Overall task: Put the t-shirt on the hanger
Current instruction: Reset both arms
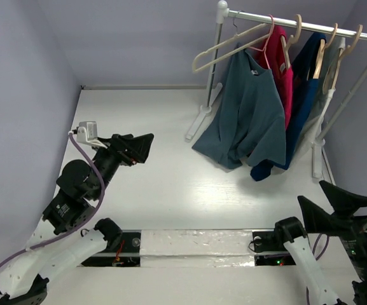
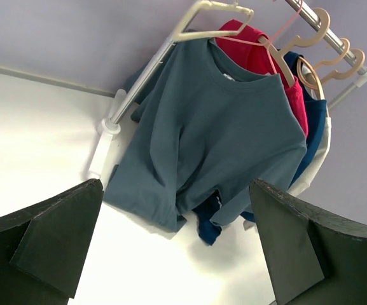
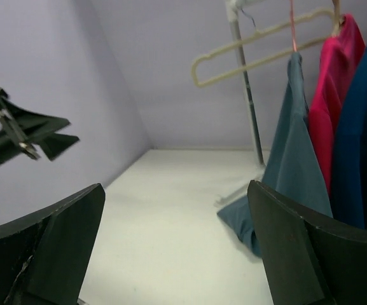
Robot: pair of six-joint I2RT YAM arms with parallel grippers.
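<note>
Top external: t-shirt (image 1: 252, 114) against red t-shirt (image 1: 282, 67)

Soft, even light falls from above. The white table (image 1: 164, 190) glares, brightest toward 6 o'clock in the top view and washed out at 9 o'clock in the left wrist view. Shadows under the t-shirt (image 1: 250, 114) are faint. The right wrist view is hazier — its fingers (image 3: 56, 248) are dark and soft-edged.

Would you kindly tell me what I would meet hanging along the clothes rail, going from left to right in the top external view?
empty cream-white hanger → slate-blue t-shirt → red t-shirt → navy t-shirt
</note>
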